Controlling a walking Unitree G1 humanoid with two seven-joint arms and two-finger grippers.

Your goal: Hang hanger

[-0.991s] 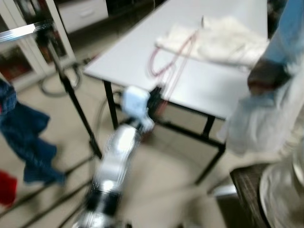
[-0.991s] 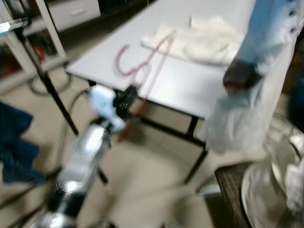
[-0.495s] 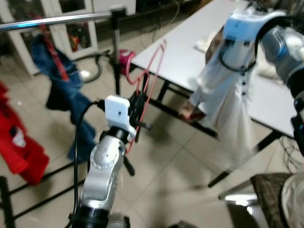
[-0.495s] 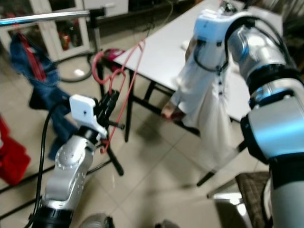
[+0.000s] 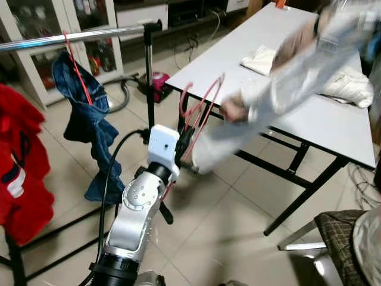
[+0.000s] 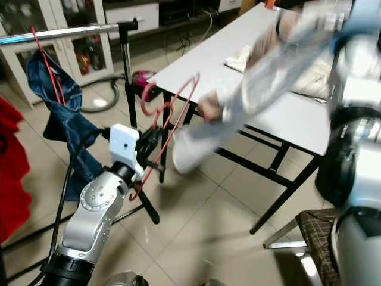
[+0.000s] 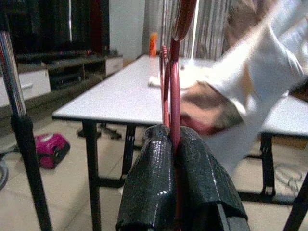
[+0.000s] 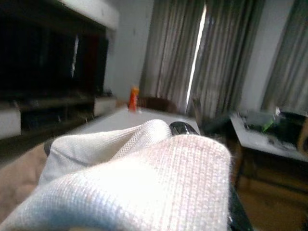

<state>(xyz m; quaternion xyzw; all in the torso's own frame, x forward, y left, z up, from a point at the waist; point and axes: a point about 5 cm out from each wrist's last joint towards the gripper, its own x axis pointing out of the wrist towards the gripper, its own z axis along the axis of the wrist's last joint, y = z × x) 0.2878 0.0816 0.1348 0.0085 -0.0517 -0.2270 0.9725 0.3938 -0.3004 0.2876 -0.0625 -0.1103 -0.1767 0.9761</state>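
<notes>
Tiled beige floor (image 5: 238, 220) runs under everything, with glass-fronted cabinets at the back. At the far left of the frame a red garment (image 5: 18, 161) hangs from a silver clothes rail (image 5: 71, 37) that crosses the upper left, and just right of it a blue denim garment (image 5: 86, 125) hangs on a thin red hanger. In the lower middle the left gripper (image 5: 181, 146) rises on its silver arm, its black fingers (image 7: 149, 183) pinched tight on the lower part of a red wire hanger (image 5: 199, 107), which stands upright below the rail's level and apart from it. To the right, a blurred white garment (image 5: 286, 77) stretches diagonally over the white rectangular table (image 5: 309, 119) toward the upper right; the right gripper (image 8: 180, 129) is wrapped in that white cloth, so I cannot tell how its fingers stand. More white cloth (image 5: 351, 86) lies on the table.
</notes>
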